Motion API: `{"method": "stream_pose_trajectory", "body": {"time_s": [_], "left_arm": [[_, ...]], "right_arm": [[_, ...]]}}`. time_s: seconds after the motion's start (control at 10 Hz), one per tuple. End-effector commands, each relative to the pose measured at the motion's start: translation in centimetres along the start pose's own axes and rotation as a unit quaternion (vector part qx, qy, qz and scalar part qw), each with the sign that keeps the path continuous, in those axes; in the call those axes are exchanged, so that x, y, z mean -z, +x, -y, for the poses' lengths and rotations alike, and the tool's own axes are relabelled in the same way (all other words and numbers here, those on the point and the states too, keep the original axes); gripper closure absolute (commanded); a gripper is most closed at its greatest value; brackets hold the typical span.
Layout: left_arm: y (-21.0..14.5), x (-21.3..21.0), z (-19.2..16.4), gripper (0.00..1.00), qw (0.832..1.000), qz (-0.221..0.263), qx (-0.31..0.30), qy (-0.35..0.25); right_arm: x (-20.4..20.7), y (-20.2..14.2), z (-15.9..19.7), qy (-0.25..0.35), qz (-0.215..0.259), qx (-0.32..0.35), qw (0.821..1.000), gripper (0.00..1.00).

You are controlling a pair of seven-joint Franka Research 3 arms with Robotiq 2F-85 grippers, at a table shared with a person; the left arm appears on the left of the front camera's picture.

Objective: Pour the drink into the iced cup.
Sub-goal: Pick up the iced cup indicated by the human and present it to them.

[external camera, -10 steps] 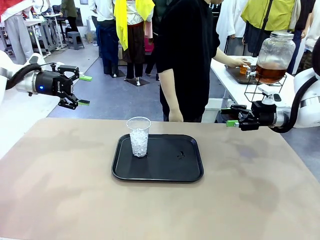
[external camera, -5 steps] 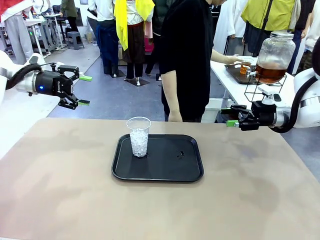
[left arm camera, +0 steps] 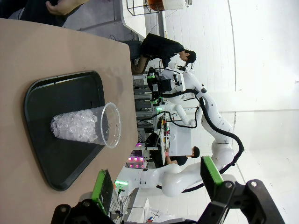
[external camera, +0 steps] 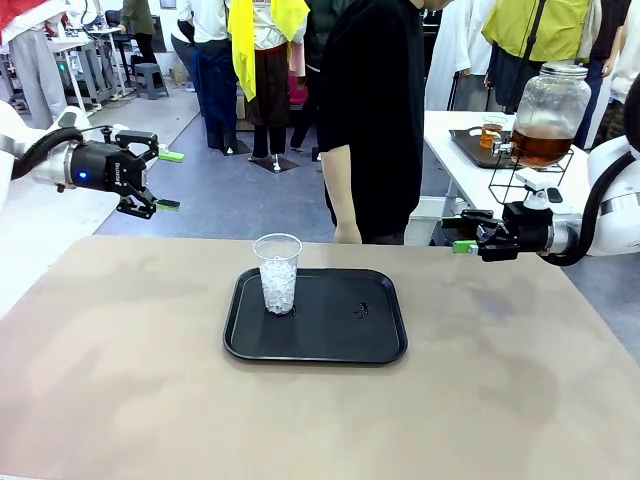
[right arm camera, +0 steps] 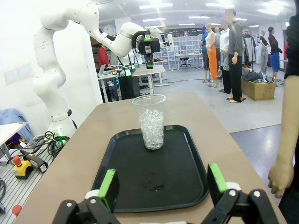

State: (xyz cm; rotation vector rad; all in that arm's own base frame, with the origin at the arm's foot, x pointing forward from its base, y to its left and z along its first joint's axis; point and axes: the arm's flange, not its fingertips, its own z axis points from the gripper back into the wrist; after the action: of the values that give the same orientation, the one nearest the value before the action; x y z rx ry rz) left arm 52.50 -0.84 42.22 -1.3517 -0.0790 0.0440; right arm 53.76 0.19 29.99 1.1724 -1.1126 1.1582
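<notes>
The clear iced cup (external camera: 278, 275) stands upright on the left part of a black tray (external camera: 340, 330) in the middle of the table. The amber drink (external camera: 540, 148) fills the lower part of a large glass dispenser jar (external camera: 549, 105) on a wire stand at a side table, back right. My left gripper (external camera: 170, 180) hangs open above the table's far left corner, well away from the cup. My right gripper (external camera: 455, 234) is open at the far right edge, empty. The wrist views show the cup (left arm camera: 86, 126) (right arm camera: 152, 122) beyond open green pads (left arm camera: 103, 186) (right arm camera: 217, 179).
A person in black (external camera: 375, 120) stands at the table's far side, one hand (external camera: 347, 233) hanging just behind the tray. A small cup of amber liquid (external camera: 490, 133) sits beside the jar on a dark tray. Bare tabletop surrounds the black tray.
The person's arm, stretched to the small cup by the dispenser, has drawn back out of sight. Both arms and the iced cup have not moved.
</notes>
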Motion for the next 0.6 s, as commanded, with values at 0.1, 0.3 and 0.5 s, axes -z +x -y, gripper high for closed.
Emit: {"method": "stream_pose_trajectory", "body": {"time_s": [0.1,0.3,0.5], "left_arm": [[-0.03,-0.03,0.17,0.00,1.000,0.002,0.004,-0.003],[-0.03,-0.03,0.17,0.00,1.000,0.002,0.004,-0.003],[-0.03,-0.03,0.17,0.00,1.000,0.002,0.004,-0.003]], "right_arm": [[0.11,0.21,-0.26,-0.001,0.009,0.000,1.000,0.00],[0.11,0.21,-0.26,-0.001,0.009,0.000,1.000,0.00],[0.11,0.21,-0.26,-0.001,0.009,0.000,1.000,0.00]]}}
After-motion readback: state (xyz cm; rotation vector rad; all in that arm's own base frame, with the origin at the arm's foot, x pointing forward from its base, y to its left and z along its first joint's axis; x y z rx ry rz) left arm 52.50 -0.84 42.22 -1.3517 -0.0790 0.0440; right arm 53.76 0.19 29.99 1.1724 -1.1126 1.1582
